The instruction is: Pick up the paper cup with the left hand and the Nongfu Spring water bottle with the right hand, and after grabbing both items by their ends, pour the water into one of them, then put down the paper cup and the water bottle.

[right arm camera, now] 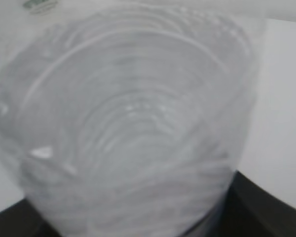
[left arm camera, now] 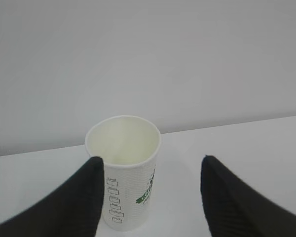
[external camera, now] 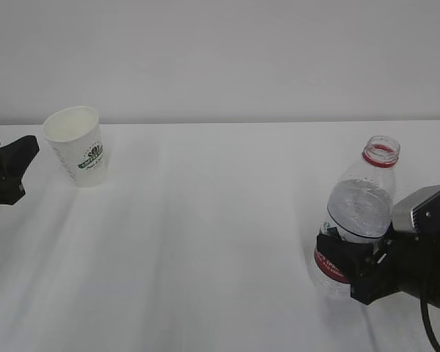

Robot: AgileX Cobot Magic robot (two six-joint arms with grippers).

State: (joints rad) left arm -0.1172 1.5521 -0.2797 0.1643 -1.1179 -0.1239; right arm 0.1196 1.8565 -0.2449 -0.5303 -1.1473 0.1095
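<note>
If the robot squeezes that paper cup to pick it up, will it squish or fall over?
The paper cup looks empty and thin-walled, so it is probably very light and may dent under a hard squeeze. It stands upright on a base narrower than its rim, so a sideways nudge from a finger could tip it.

The left hand [external camera: 7, 167] is held well above the table at the left edge, fingers [left arm camera: 79, 197] spread apart and closed on nothing. The right hand [external camera: 352, 257] reaches in from the right (only partly seen), jaws clamped around the Nongfu Spring water bottle [external camera: 359, 213].
</note>
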